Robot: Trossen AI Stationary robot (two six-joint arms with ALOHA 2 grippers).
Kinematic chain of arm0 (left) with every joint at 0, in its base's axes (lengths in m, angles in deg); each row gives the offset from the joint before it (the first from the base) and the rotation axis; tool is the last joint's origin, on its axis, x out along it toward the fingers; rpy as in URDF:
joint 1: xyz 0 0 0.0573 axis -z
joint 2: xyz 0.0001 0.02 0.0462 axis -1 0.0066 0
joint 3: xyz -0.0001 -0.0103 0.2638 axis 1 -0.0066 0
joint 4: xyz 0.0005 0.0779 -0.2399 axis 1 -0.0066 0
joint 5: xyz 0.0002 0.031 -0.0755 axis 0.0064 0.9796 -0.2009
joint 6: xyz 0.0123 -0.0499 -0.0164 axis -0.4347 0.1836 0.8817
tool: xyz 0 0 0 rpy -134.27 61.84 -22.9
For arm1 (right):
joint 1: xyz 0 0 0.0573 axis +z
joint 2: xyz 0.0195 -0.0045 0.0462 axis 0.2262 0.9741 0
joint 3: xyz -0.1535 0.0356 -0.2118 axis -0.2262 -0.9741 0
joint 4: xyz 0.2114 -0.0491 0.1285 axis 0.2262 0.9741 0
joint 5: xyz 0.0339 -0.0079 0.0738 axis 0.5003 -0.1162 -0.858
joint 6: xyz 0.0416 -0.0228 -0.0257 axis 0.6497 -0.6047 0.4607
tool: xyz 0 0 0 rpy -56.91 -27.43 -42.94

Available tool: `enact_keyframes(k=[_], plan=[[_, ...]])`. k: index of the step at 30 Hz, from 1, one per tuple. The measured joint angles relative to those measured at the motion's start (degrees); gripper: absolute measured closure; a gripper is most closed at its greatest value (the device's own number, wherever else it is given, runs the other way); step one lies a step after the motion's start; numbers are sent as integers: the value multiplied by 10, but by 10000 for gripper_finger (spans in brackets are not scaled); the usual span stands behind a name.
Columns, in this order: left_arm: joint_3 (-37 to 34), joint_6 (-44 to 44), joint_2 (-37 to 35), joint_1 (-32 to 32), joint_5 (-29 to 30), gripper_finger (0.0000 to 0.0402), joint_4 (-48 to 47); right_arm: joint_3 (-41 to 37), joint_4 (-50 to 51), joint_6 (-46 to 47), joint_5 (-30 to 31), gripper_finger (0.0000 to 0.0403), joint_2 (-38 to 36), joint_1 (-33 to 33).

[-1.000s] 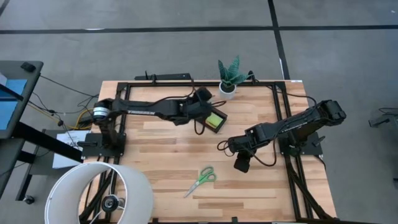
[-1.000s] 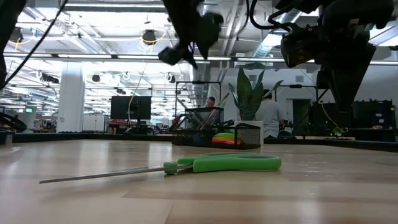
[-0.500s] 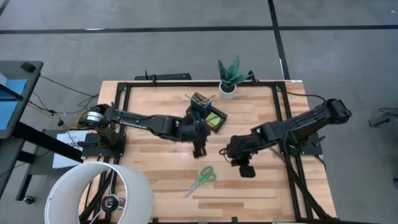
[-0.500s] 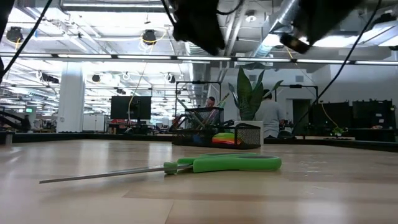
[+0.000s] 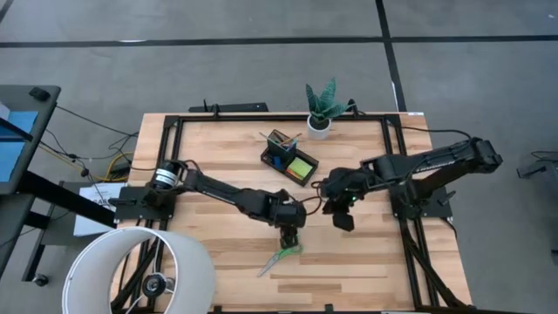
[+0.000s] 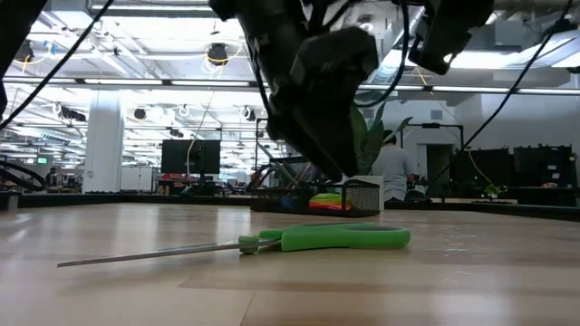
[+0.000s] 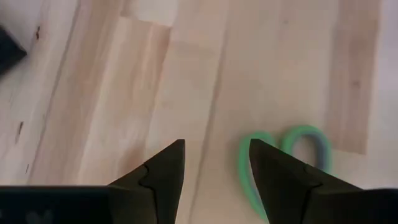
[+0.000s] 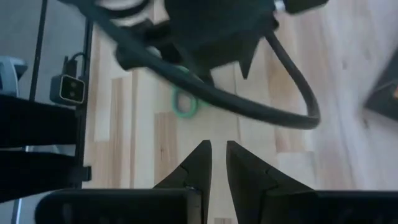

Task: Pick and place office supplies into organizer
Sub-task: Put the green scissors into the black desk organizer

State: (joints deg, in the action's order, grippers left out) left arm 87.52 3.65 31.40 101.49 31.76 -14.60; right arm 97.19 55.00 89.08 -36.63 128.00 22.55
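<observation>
The green-handled scissors (image 5: 281, 255) lie flat on the wooden table near its front edge, with the blades pointing near-left. They also show in the low view (image 6: 326, 237). My left gripper (image 5: 289, 239) hovers open just above the scissors' handle end. In the left wrist view (image 7: 216, 155) the green handle loops (image 7: 283, 152) lie beside one finger, untouched. My right gripper (image 5: 343, 221) is shut and empty to the right of centre. The black organizer (image 5: 265, 158) stands at the far middle, holding pens (image 5: 281, 139) and a lime-green pad (image 5: 302, 167).
A potted green plant (image 5: 321, 109) stands at the far edge behind the organizer. A black frame rail (image 5: 397, 174) runs along the table's sides. A big white round shade (image 5: 144, 270) overlaps the near left corner. Bare wood lies between the organizer and the scissors.
My left gripper has swung away from the organizer toward the table's near edge and come down over the scissors' handle end. My right gripper has drifted a little, first toward the near edge and then back toward the far edge. The scissors have not moved.
</observation>
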Motion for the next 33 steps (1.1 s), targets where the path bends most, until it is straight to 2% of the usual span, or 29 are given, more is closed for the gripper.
enact_keyframes(k=[9,15,21,29,33], plan=[[0,-3,2,9,-35,228,-1,0,-12,-31,0,359,-38,-44],[0,-4,2,44,-12,228,0,0,-20,-44,0,359,-37,-71],[-1,16,37,56,21,228,-2,0,-27,-56,0,359,-31,-85],[1,31,57,47,21,229,-19,0,-40,-54,-1,359,-31,-82],[3,26,73,47,4,255,-13,0,-41,-54,-1,359,-31,-76]])
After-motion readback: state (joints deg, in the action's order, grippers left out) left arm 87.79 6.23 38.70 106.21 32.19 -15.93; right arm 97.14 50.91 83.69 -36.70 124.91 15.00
